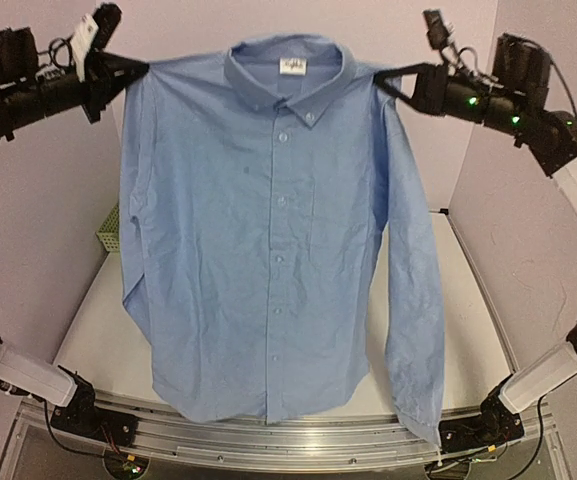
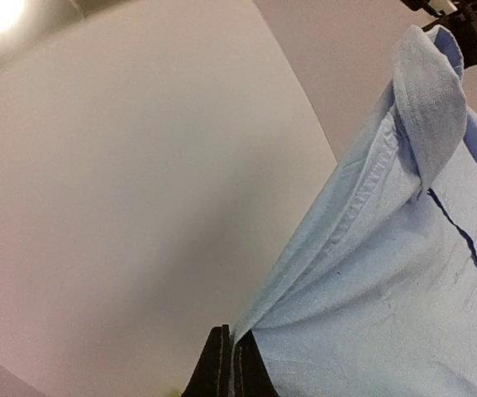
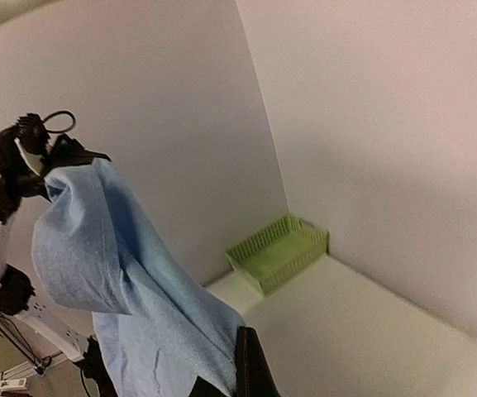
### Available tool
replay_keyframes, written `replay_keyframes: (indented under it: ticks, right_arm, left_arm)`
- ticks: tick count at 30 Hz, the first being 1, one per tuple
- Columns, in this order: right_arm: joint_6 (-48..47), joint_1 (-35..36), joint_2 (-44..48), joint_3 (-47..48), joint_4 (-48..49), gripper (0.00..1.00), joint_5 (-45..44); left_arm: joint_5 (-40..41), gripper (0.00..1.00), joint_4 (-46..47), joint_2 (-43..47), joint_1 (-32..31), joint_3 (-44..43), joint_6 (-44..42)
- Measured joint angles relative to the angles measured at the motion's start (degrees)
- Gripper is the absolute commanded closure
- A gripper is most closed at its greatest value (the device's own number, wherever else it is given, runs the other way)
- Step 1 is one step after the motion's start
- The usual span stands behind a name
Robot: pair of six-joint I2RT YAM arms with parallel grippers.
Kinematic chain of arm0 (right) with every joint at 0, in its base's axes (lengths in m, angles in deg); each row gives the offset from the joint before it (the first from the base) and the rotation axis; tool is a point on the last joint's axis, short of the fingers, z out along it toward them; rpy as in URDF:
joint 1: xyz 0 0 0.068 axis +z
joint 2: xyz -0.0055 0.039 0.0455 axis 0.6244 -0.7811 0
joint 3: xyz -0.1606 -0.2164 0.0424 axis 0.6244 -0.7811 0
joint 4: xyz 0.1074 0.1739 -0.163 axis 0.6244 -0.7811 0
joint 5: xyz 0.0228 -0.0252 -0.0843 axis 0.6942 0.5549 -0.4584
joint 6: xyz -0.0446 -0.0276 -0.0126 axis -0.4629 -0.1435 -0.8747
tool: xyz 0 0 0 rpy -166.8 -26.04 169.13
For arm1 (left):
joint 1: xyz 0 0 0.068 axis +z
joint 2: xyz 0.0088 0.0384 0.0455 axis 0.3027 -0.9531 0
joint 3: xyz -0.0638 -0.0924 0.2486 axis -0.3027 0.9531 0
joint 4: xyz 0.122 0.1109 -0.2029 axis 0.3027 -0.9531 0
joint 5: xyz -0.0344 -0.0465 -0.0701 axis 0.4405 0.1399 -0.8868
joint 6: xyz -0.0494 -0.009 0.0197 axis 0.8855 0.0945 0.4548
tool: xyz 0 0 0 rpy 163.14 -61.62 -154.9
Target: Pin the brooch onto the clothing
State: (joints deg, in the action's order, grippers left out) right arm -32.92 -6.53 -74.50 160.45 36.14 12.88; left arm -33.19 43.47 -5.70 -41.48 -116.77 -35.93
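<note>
The clothing [image 1: 268, 220], a light blue button-up shirt, hangs spread out in mid-air above the table, front facing the top camera, collar up. My left gripper [image 1: 140, 70] is shut on its right shoulder and my right gripper [image 1: 383, 78] is shut on its left shoulder. In the left wrist view the black fingers [image 2: 215, 368] pinch a fold of the blue cloth [image 2: 387, 298]. The right wrist view shows blue cloth [image 3: 139, 306] draped over my right gripper [image 3: 236, 376]. The brooch is out of view.
A pale green plastic basket [image 3: 278, 251] stands on the white table [image 3: 370, 331] against the back wall, partly hidden behind the shirt's left edge [image 1: 110, 228] in the top view. Purple-grey walls enclose the table on three sides.
</note>
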Motion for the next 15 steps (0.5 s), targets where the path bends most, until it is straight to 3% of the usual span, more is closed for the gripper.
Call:
replay_keyframes:
  ticks: [4, 7, 11, 15]
  right_arm:
    - [1.1, -4.1, -3.1, -11.0, -2.1, 1.00, -0.2]
    - [1.6, -9.0, -12.8, -11.6, -3.1, 1.00, 1.7]
    - [0.9, -12.4, -33.7, 1.8, -4.8, 1.00, 1.2]
    - [0.6, -13.8, -54.2, 19.3, -3.5, 1.00, -0.6]
  left_arm:
    - [3.5, 1.00, -1.7, 2.1, 0.7, 16.6, 4.8]
    - [3.7, 1.00, -1.1, -1.3, 0.7, 25.2, 6.8]
    - [4.8, 1.00, 5.3, -14.6, 2.3, 26.1, 6.8]
    - [6.8, 1.00, 10.8, -30.5, 4.9, 21.3, 5.5]
